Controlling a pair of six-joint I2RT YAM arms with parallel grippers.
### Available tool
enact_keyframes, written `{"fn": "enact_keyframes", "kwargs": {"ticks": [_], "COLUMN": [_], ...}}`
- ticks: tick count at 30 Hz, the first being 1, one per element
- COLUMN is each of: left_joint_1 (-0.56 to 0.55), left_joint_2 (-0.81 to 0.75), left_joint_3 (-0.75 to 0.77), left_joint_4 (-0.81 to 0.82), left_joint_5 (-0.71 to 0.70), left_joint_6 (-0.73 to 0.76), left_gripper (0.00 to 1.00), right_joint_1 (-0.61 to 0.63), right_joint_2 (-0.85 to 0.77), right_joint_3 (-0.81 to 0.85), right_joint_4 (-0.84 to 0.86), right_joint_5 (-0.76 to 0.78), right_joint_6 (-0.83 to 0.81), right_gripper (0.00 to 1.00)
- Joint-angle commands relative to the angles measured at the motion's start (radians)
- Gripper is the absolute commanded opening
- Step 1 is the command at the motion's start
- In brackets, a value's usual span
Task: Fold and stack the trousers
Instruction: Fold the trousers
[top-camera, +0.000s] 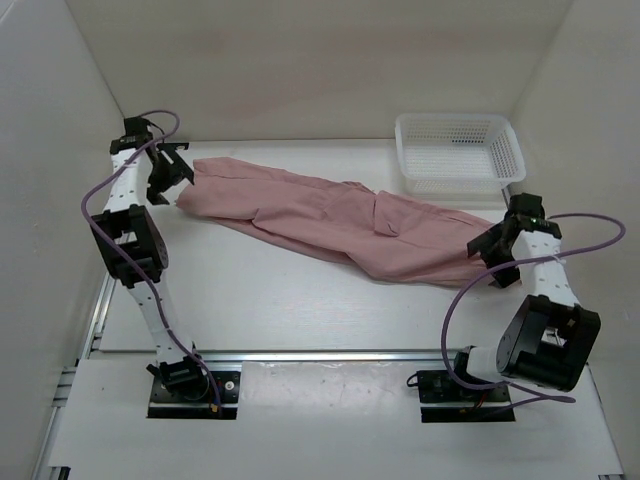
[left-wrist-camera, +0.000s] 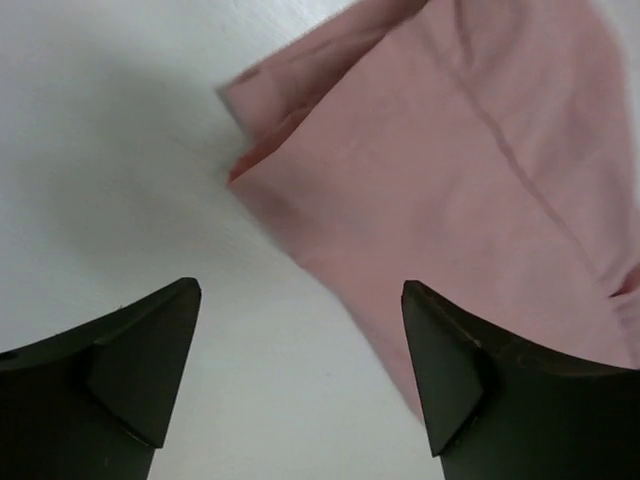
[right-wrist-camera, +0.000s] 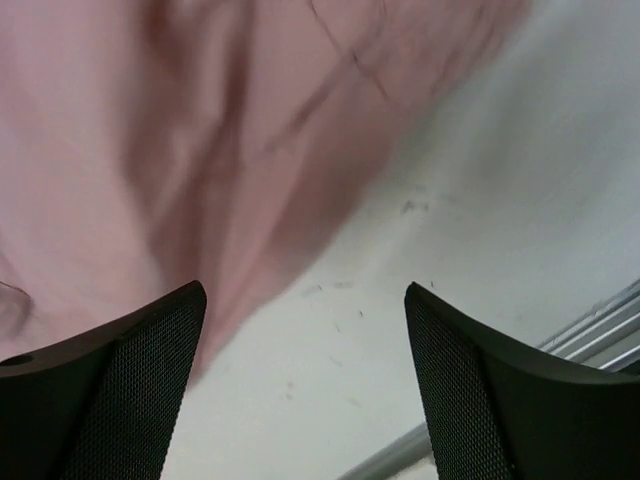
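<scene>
The trousers (pink, stretched out) lie between left tool and right tool, both spread.

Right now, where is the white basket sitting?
In the top view, the white basket sits at the far right of the table, just beyond the right end of the trousers.

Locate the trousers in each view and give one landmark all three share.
Top external: the trousers lie stretched across the middle, running from upper left down to the right.
Left wrist: the trousers fill the upper right, with one corner pointing left.
Right wrist: the trousers fill the upper left and are blurred.
Shared landmark: the white table, bare beside the cloth's edge in every view.
</scene>
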Motion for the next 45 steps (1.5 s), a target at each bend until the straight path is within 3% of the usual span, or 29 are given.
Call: {"fn": "enact_keyframes", "kwargs": {"ticks": [1,8,18,20,21,22,23,24,26,28,34,40,45], "left_joint_1": [-0.024,-0.058,-0.058,-0.058,-0.058,-0.058,-0.058,-0.058,-0.058,-0.036,0.053,0.094,0.114], "left_joint_2": [0.04,0.166,0.299,0.335,0.344,0.356,0.384,0.396,0.405,0.373,0.223,0.062,-0.029], "left_joint_3": [-0.041,-0.013,0.122,0.157,0.171,0.211,0.237,0.269,0.346,0.386,0.444,0.211,-0.055], "left_joint_4": [-0.013,0.008,0.008,0.008,0.008,0.008,0.008,-0.018,-0.03,-0.039,-0.05,-0.05,-0.029], "left_joint_5": [0.102,0.102,0.167,0.167,0.167,0.167,0.167,0.177,0.178,0.141,0.148,0.124,0.041], "left_joint_6": [-0.011,-0.068,-0.09,-0.099,-0.099,-0.108,-0.108,-0.099,-0.099,-0.088,-0.079,-0.07,-0.061], "left_gripper": [0.95,0.94,0.9,0.78,0.65,0.23,0.1,0.1,0.1,0.1,0.1,0.1,0.1], "right_joint_1": [-0.002,-0.011,-0.072,-0.073,-0.082,-0.082,-0.082,-0.082,-0.082,-0.082,-0.109,-0.109,-0.175], "right_joint_2": [-0.035,-0.027,0.19,0.261,0.284,0.324,0.341,0.352,0.352,0.317,0.206,0.122,-0.019], "right_joint_3": [-0.099,-0.155,-0.12,-0.083,-0.069,-0.043,-0.027,-0.002,0.019,0.06,0.193,0.174,-0.031], "right_joint_4": [0.004,0.076,0.277,0.289,0.289,0.289,0.289,0.289,0.289,0.257,0.148,0.093,0.067], "right_joint_5": [-0.165,-0.14,-0.11,-0.097,-0.097,-0.097,-0.106,-0.117,-0.128,-0.113,-0.102,-0.091,-0.07], "right_joint_6": [0.025,0.016,0.047,0.056,0.056,0.056,0.056,0.056,0.056,0.044,0.019,0.019,0.045], "right_gripper": [0.86,0.89,0.75,0.65,0.61,0.54,0.45,0.28,0.08,0.0,0.0,0.0,0.0]}}
